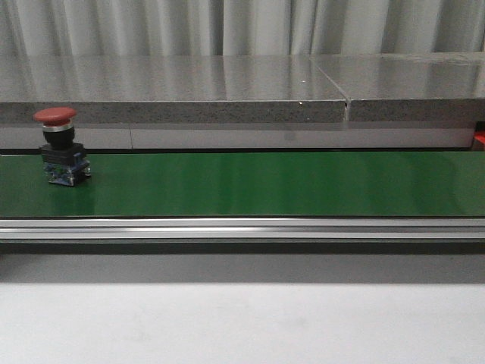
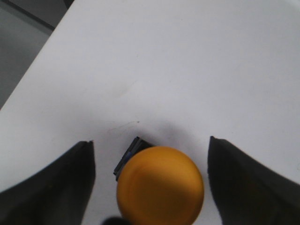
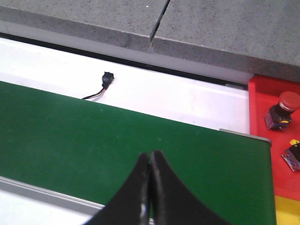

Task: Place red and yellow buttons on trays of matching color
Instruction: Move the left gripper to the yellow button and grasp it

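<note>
A red-capped button [image 1: 55, 147] stands upright on the green belt [image 1: 250, 184] at its far left; neither gripper shows in the front view. In the left wrist view a yellow-capped button [image 2: 160, 185] stands on a white surface between my left gripper's [image 2: 150, 139] fingers [image 2: 56, 185], which are open with a gap on each side of the cap. My right gripper [image 3: 151, 155] is shut and empty above the green belt [image 3: 70, 136]. Beyond the belt's end is the red tray [image 3: 260, 101] with a red button [image 3: 283, 109] on it, and a strip of the yellow tray [image 3: 287, 211] shows beside it.
A grey stone ledge [image 1: 227, 87] runs behind the belt, and an aluminium rail [image 1: 242, 227] runs along its front. A small black plug on a cable [image 3: 107, 79] lies on the white strip behind the belt. Another dark button body [image 3: 292, 156] lies on the red tray.
</note>
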Controlling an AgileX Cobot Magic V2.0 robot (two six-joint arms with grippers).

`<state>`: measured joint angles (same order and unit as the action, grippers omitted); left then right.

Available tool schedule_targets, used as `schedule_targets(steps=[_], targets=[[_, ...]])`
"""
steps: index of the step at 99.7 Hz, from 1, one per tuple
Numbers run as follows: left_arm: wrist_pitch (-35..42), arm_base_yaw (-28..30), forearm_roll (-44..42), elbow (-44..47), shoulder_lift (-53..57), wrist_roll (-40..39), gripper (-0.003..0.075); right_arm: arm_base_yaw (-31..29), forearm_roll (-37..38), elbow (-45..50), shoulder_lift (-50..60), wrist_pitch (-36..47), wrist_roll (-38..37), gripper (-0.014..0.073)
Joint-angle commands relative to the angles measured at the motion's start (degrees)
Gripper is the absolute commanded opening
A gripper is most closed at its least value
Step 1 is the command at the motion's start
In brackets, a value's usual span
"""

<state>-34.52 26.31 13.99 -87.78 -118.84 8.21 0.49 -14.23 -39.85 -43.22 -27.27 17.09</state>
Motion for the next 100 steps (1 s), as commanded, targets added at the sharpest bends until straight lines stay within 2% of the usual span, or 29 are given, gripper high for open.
schedule_targets(steps=[1,11,28,60,79,100], targets=[[1.80,0.10,0.67,-1.96,3.08,-0.48,0.0305,0.07,-0.67,-1.53,0.38,4.24,0.33,-0.0068],[1.07,0.10,0.67,-1.96,3.08,-0.48,0.0149,0.07,-0.67,-1.53,0.38,4.24,0.33,-0.0068],[-0.51,0.10,0.67,-1.96,5.55,-0.48,0.0024,0.07,-0.67,-1.53,0.38,4.24,0.33,-0.0068],[-5.52,-0.76,4.28,-1.86,18.78,-0.48,0.0008,0.07,-0.67,-1.53,0.38,4.24,0.33,-0.0068],[-8.51,-5.27,3.96,-0.93,26.25,-0.01,0.0008,0.07,-0.67,-1.53,0.38,4.24,0.33,-0.0068],[-8.51,-11.67,3.24,5.44,32.28,-0.01,0.0008,0.07,-0.67,-1.53,0.38,4.24,0.33,-0.0068]])
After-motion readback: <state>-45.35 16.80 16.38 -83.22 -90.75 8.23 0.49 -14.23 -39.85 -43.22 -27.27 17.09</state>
